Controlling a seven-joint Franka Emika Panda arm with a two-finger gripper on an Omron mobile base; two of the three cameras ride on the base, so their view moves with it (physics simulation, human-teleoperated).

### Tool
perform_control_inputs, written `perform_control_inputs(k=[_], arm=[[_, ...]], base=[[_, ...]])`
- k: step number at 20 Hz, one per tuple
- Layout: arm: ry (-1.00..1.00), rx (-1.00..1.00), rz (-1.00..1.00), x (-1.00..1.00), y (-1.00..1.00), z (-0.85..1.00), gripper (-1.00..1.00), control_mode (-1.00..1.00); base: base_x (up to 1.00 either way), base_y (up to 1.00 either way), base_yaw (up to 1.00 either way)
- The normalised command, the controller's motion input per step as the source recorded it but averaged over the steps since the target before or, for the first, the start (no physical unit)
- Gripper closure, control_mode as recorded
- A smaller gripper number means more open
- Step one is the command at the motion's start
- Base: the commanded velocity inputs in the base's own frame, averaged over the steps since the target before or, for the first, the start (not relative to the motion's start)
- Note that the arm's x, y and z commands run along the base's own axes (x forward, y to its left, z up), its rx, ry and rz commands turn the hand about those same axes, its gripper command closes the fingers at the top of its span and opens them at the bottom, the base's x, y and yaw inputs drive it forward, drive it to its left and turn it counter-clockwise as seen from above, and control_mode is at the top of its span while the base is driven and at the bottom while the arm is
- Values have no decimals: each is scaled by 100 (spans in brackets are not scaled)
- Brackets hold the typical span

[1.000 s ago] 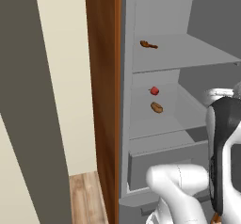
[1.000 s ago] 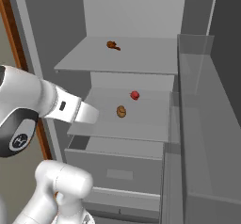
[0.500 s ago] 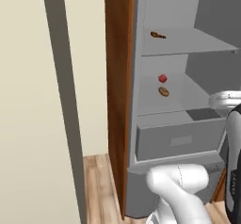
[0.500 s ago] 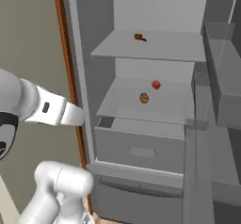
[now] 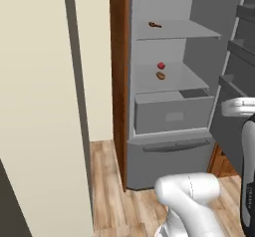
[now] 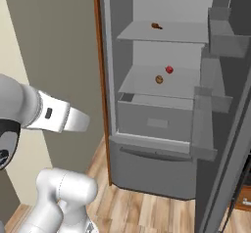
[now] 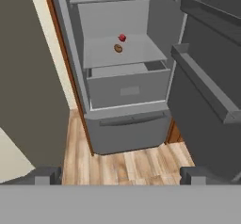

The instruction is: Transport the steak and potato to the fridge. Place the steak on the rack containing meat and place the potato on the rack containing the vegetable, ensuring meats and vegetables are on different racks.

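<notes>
**Potato shelved, steak yet to be delivered**

The fridge (image 6: 162, 129) stands open, framed in brown wood, with its door (image 7: 207, 82) swung out to the right in the hand view. On the lower shelf (image 5: 172, 84) the potato (image 5: 161, 75) lies just in front of the small red vegetable (image 5: 161, 65); the two are close but whether they touch cannot be told. On the higher rack (image 6: 166, 31) rests only the small dark meat piece (image 6: 157, 26). The steak is nowhere on either shelf, so by the state of the racks the vegetable half of the task looks done and the meat half remains.

The end effector (image 7: 120, 176) looks along at the fridge from well back, over the wooden floor (image 7: 127, 162). Its two dark finger tips (image 7: 47, 175) sit far apart at the bottom of the hand view with nothing between them, so it is released and empty.

The step in hand appears to be the trip for the steak. The next move calls for finding and grasping it, then returning and reaching to the higher rack, setting the slab beside the meat piece without clipping the open door bins (image 6: 223, 41).
</notes>
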Motion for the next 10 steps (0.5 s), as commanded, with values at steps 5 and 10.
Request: perform_control_inputs(k=[5,10], arm=[[0,0,0,0,0,0,-100,100],[0,0,0,0,0,0,-100,100]], base=[[-100,15,0],[-100,24,-1]])
